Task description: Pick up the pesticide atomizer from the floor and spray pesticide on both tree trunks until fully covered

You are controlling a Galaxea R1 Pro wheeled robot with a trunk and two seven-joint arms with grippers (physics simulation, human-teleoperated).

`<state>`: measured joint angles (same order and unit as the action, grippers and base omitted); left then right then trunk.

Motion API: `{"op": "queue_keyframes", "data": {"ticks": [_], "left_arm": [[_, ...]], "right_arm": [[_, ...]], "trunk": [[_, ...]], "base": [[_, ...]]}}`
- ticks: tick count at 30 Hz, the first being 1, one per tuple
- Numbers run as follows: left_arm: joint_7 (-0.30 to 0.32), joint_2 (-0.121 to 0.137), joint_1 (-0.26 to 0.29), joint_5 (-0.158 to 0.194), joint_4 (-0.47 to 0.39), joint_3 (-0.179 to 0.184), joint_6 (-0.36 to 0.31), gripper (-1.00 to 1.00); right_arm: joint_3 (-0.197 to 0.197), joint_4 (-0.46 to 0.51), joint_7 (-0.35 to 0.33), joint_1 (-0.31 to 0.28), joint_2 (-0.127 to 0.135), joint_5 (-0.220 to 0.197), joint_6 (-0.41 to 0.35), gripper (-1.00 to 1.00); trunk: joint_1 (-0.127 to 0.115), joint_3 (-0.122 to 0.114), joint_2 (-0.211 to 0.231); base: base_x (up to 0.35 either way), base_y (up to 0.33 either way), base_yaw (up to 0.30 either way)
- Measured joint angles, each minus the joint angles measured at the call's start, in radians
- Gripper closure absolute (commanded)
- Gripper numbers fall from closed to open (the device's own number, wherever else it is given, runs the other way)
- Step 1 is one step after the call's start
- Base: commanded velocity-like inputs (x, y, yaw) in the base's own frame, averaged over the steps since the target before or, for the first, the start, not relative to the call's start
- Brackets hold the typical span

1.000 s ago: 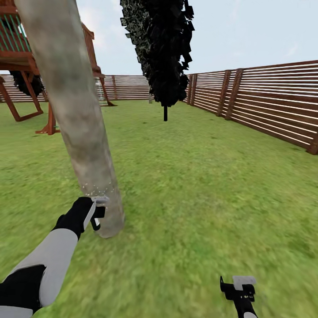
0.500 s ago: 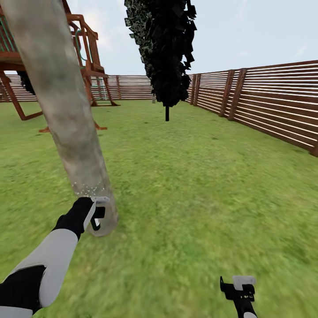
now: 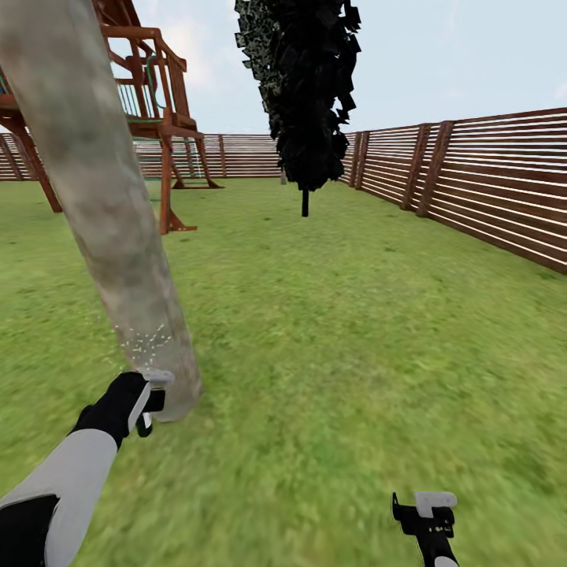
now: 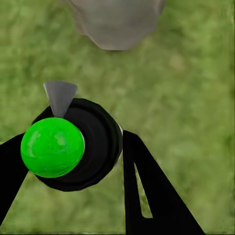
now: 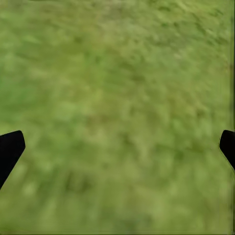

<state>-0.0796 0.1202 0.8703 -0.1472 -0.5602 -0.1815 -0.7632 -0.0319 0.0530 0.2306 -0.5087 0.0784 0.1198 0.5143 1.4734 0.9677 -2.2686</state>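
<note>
The pesticide atomizer [image 4: 61, 147], black with a bright green cap and a grey nozzle, sits between the fingers of my left gripper [image 4: 73, 164], which is shut on it. In the head view my left gripper [image 3: 144, 405] holds the atomizer [image 3: 156, 379] right beside the base of a tree trunk [image 3: 102, 205], a thick pale grey-tan column leaning up to the picture's top left. A haze of fine white droplets [image 3: 146, 342] speckles the bark just above the nozzle. The trunk's foot [image 4: 115, 22] meets the grass floor [image 3: 331, 354]. My right gripper [image 3: 424, 510] hangs open low over the grass, its fingertips [image 5: 10, 149] wide apart.
A near-black narrow conifer [image 3: 303, 87] stands ahead in the lawn. A red-brown wooden play structure [image 3: 153, 110] rises behind the trunk. A brown slat fence [image 3: 488, 189] runs along the right side and the back. Open grass lies ahead and to the right.
The whole view has swung, so the trunk sits further left and the play structure shows more. My left gripper with the atomizer has dropped slightly down-left, staying by the trunk's base. The right gripper is unchanged.
</note>
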Motion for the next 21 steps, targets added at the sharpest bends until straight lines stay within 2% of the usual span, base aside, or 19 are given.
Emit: {"op": "queue_keyframes", "data": {"ticks": [2,4,7,9,11,13,15,18,19,21], "left_arm": [[-0.001,-0.024,-0.004,0.01,0.0,-0.001,0.001,1.0],[-0.003,-0.041,-0.006,0.001,-0.001,-0.002,0.001,1.0],[-0.003,-0.018,-0.039,-0.006,-0.001,-0.015,0.004,1.0],[-0.003,-0.015,-0.047,-0.002,0.0,-0.015,0.005,1.0],[-0.004,-0.028,-0.051,0.006,0.0,-0.013,0.007,1.0],[-0.004,-0.064,-0.052,0.01,-0.003,-0.013,0.007,1.0],[-0.004,-0.074,-0.052,0.002,-0.009,-0.015,0.007,1.0],[-0.004,-0.054,-0.054,-0.008,-0.011,-0.017,0.006,1.0],[-0.005,-0.039,-0.058,-0.012,-0.011,-0.017,0.006,1.0],[-0.005,-0.027,-0.069,-0.007,-0.011,-0.018,0.007,1.0]], "right_arm": [[0.0,0.0,0.0,0.0,0.0,0.0,0.0,-1.0],[0.0,0.0,0.0,0.0,0.0,0.0,0.0,-1.0],[0.0,0.0,0.0,0.0,0.0,0.0,0.0,-1.0],[0.0,0.0,0.0,0.0,0.0,0.0,0.0,-1.0],[0.0,0.0,0.0,0.0,0.0,0.0,0.0,-1.0],[0.001,0.0,0.0,0.0,0.0,0.0,0.0,-1.0],[0.001,0.0,0.0,0.0,0.0,0.0,0.0,-1.0],[0.0,0.0,0.0,0.0,0.0,0.0,0.0,-1.0],[0.001,0.0,0.0,0.0,0.0,0.0,0.0,-1.0],[0.0,0.0,0.0,0.0,0.0,0.0,0.0,-1.0]], "trunk": [[0.0,0.0,0.0],[0.0,0.0,0.0],[0.0,0.0,0.0],[0.0,0.0,0.0],[0.0,0.0,0.0],[0.0,0.0,0.0],[0.0,0.0,0.0],[0.0,0.0,0.0],[0.0,0.0,0.0],[0.0,0.0,0.0]], "base": [[0.159,-0.266,0.056],[0.17,-0.256,0.238],[0.192,-0.238,0.272],[0.195,-0.234,0.276],[0.192,-0.234,0.277],[0.191,-0.233,0.277],[0.201,-0.23,0.276],[0.218,-0.217,0.263],[0.232,-0.202,0.239],[0.235,-0.199,0.181]]}}
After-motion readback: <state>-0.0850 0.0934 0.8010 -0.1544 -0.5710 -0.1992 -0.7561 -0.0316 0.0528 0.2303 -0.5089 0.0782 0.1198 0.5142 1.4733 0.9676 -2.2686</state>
